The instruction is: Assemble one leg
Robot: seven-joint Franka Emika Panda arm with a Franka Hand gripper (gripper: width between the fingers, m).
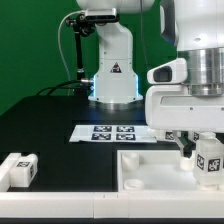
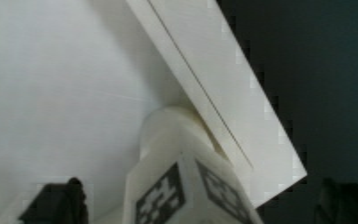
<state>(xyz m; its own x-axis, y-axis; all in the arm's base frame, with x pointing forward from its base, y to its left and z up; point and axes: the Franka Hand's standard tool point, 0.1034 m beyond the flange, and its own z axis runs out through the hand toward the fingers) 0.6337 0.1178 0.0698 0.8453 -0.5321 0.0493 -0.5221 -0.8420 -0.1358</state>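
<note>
A white leg (image 1: 209,160) with black-and-white tags stands upright near the exterior view's right edge, on the large white panel (image 1: 150,168). My gripper (image 1: 198,148) is straight above it with its fingers down around it. In the wrist view the leg (image 2: 190,170) rises between the two dark fingertips (image 2: 60,202), close to the panel's raised edge (image 2: 202,70). A gap shows on each side of the leg, so the jaws stand open around it. A second leg (image 1: 20,169) lies on the table at the exterior view's left.
The marker board (image 1: 108,132) lies on the black table behind the panel. The arm's white base (image 1: 112,75) stands at the back, with a cable to its left. A green wall closes the back.
</note>
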